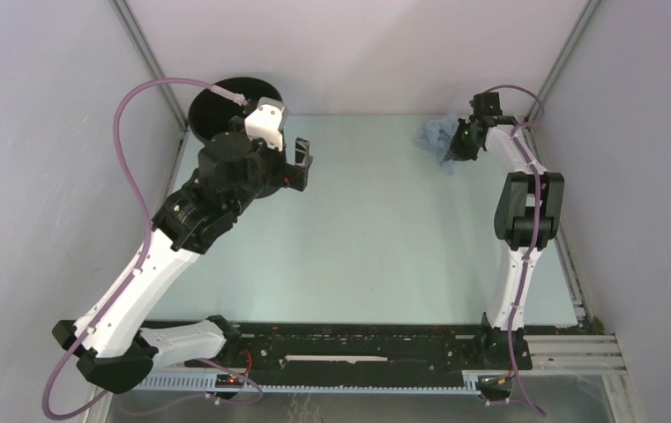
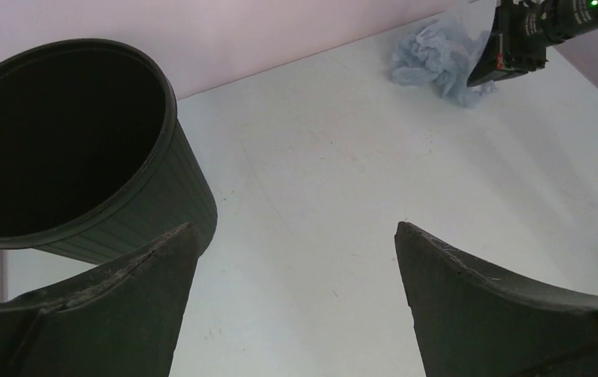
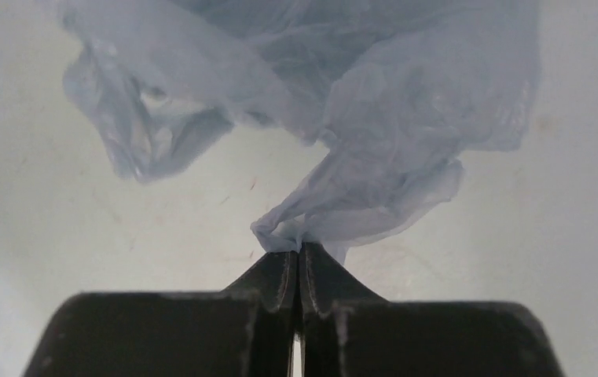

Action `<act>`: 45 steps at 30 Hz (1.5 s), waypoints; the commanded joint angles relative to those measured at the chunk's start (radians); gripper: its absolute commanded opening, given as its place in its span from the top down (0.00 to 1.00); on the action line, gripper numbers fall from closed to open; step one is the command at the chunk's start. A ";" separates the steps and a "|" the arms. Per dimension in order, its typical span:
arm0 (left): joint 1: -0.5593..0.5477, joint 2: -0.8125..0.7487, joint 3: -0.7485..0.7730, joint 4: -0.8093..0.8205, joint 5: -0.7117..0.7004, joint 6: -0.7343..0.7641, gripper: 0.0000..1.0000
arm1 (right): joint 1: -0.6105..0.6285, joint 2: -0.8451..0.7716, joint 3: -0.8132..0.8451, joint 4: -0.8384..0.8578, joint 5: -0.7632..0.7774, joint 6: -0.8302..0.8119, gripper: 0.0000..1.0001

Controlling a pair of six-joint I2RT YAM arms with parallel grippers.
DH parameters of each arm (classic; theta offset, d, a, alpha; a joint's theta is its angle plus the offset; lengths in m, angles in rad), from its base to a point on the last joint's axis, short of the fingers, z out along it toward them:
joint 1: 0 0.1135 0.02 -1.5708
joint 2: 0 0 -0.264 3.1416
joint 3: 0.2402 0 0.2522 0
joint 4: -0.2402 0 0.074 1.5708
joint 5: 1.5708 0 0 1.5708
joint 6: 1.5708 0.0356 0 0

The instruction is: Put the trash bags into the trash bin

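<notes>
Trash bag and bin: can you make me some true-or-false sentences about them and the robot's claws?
1. The right gripper is shut on a pinch of the pale blue trash bag. True.
2. The trash bag is inside the black trash bin. False: it is outside the bin, at the far right corner of the table, while the bin stands at the far left.
3. The left gripper is open and holds nothing. True.
4. The trash bin has a lid on it. False: its top is open and you can see into its dark inside.
</notes>
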 commanded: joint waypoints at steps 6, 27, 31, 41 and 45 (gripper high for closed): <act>-0.014 0.078 0.074 0.008 0.098 -0.102 0.00 | 0.107 -0.319 -0.286 -0.108 -0.683 0.134 1.00; -0.014 0.069 -0.169 -0.023 0.377 -0.559 0.00 | 0.480 -0.935 -0.789 -0.300 -0.525 -0.045 1.00; -0.013 0.113 -0.178 -0.024 0.392 -0.574 0.00 | 0.499 -1.004 -0.909 -0.286 -0.565 -0.031 1.00; -0.017 0.346 -0.146 -0.025 0.579 -0.542 0.00 | 0.402 -1.249 -1.035 -0.298 -0.536 0.043 1.00; -0.032 0.377 -0.133 0.016 0.616 -0.494 0.00 | 0.327 -1.246 -1.046 -0.333 -0.545 0.033 1.00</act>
